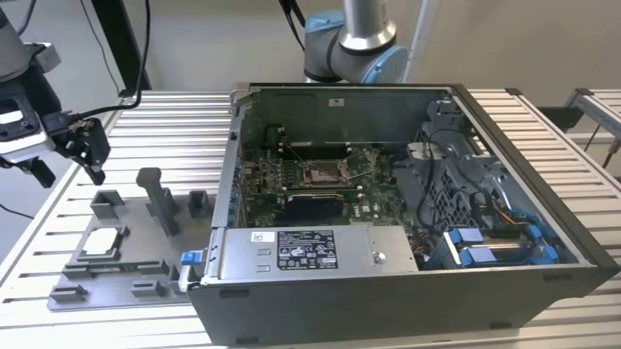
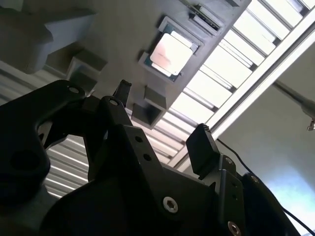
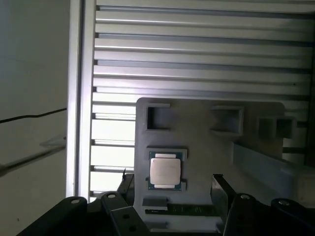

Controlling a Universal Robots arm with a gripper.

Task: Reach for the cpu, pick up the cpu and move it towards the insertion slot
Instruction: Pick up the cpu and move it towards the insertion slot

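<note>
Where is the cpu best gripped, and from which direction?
Probably by two opposite thin edges, coming straight down from above. The cpu lies flat, silvery face up, in a shallow pocket of the grey fixture, so only its rim offers a hold. In the first wrist view, raised lips border two sides; the other two look freer. The gripper is open, clear of it.

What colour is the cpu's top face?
Silvery-white. The cpu shows best in the first wrist view.
</note>
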